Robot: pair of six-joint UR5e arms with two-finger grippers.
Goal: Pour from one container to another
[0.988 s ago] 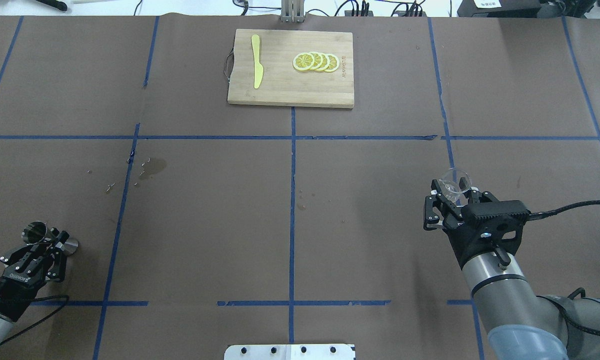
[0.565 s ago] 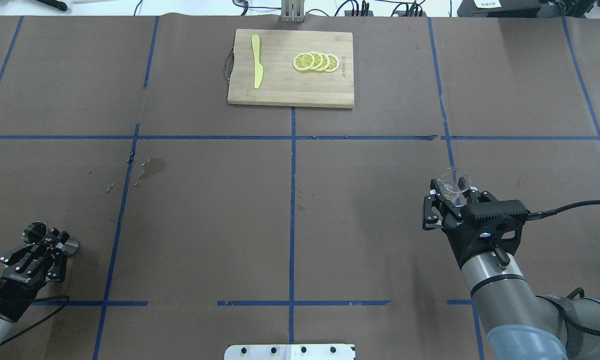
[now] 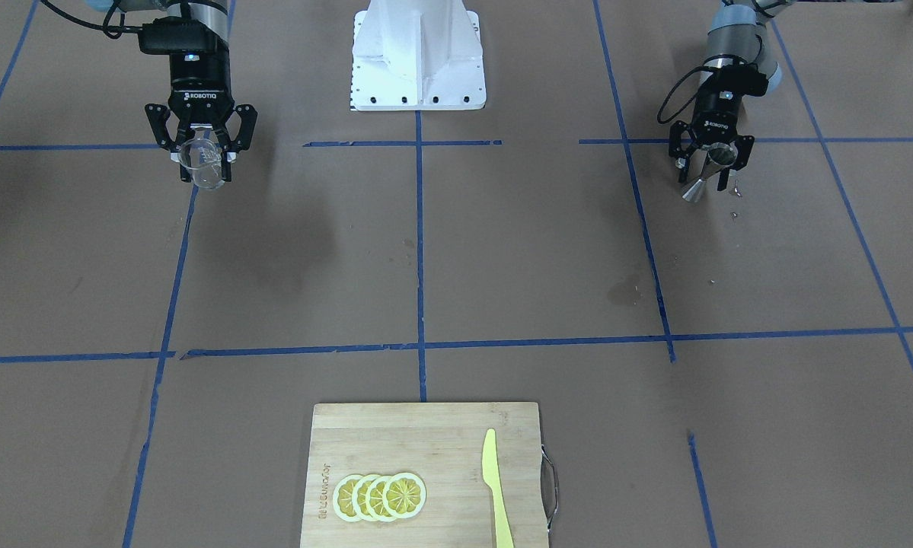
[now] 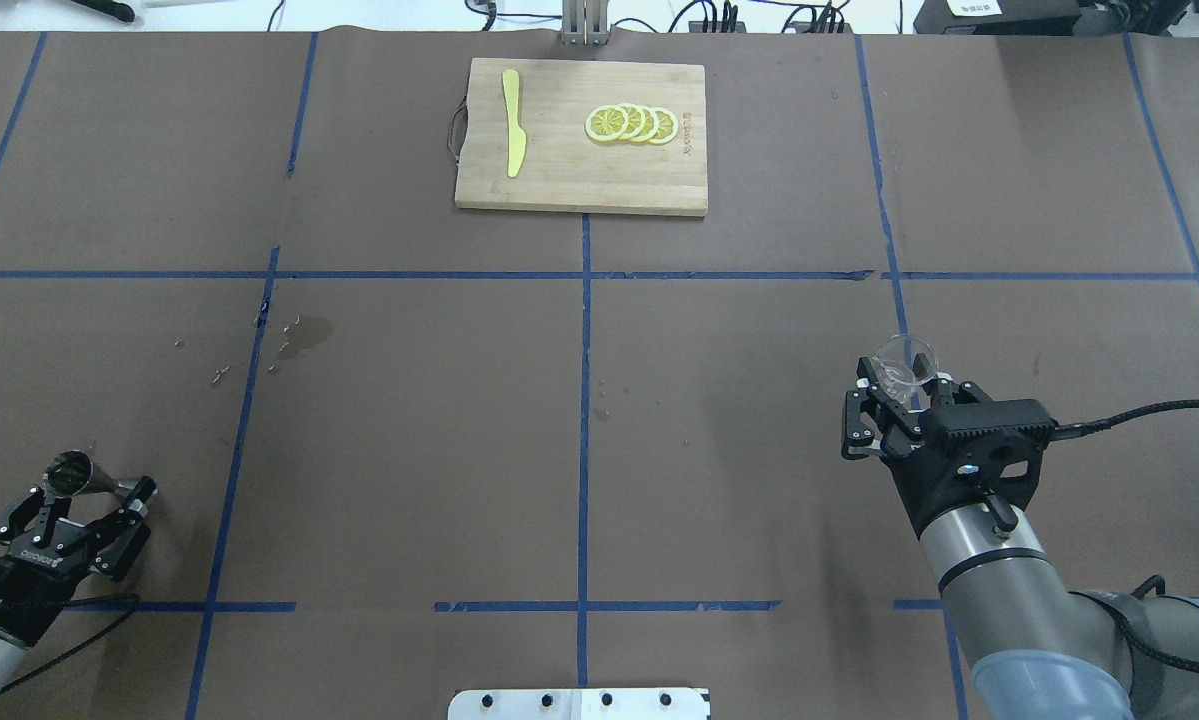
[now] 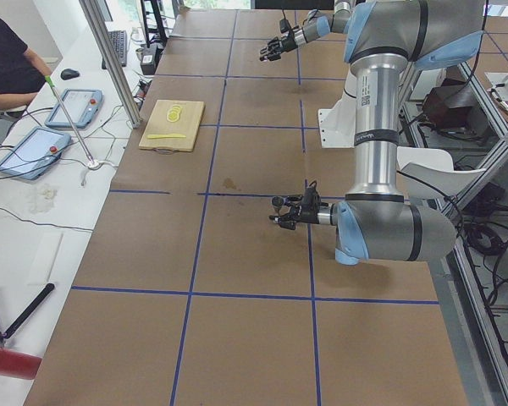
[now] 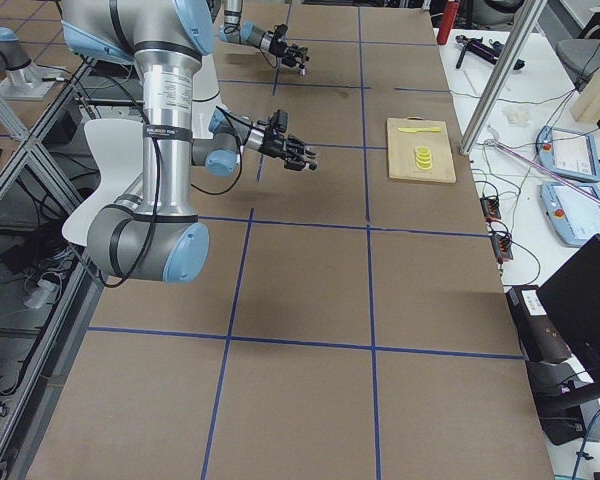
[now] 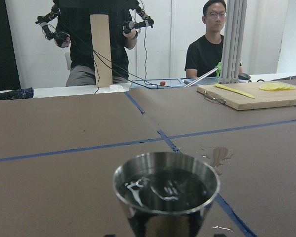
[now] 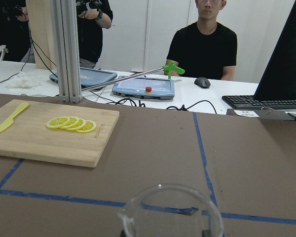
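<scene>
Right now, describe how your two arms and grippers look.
Both arms are silver-grey tubes with pale blue joint caps: the right arm, the left arm. The right gripper and left gripper are black, two-fingered, with white ROBOTIQ lettering. A black cable runs to each wrist.

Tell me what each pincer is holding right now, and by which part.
The left pincer holds nothing, its open fingers around the steel jigger. The right pincer holds the clear glass cup, clamped across its side walls.

Cropped at 6 o'clock in each wrist view: steel jigger below its bowl, glass cup below its rim.
</scene>
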